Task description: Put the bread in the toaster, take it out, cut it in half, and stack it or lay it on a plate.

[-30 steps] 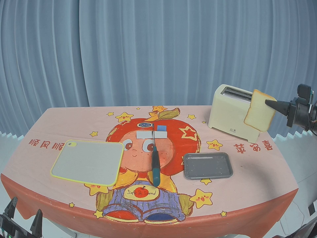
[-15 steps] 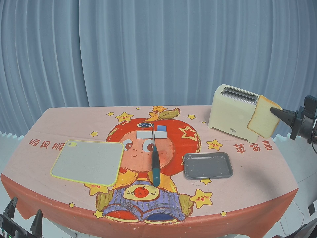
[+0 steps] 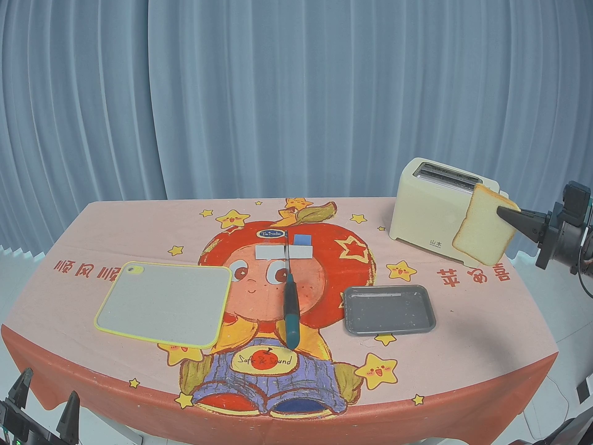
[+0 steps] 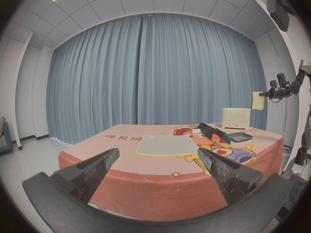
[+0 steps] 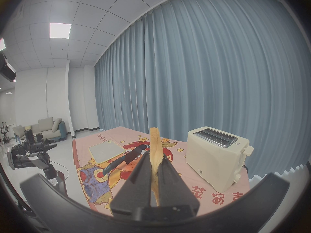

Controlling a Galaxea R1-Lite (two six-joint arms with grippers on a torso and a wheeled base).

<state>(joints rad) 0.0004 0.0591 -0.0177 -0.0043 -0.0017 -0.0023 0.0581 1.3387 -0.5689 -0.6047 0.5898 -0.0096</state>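
likely loading step. clamped in right gripper point(image 3: 503, 211): one bread slice point(image 3: 482, 230), upright, airborne just beside toaster point(image 3: 429, 211), not over slots. next: lift above slot, align edge, lower in. left gripper point(image 4: 158, 152) wide open, empty, well apart from toaster. counted: one toaster, one knife point(image 3: 290, 301), one cutting board point(image 3: 164, 304), one tray point(image 3: 389, 310).

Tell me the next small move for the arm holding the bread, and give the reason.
Probably shift the right gripper sideways toward the toaster until the bread hangs over an empty slot. The slice is clamped upright but sits in the air off the toaster's end, and in the left wrist view above its top, so lowering now would likely miss.
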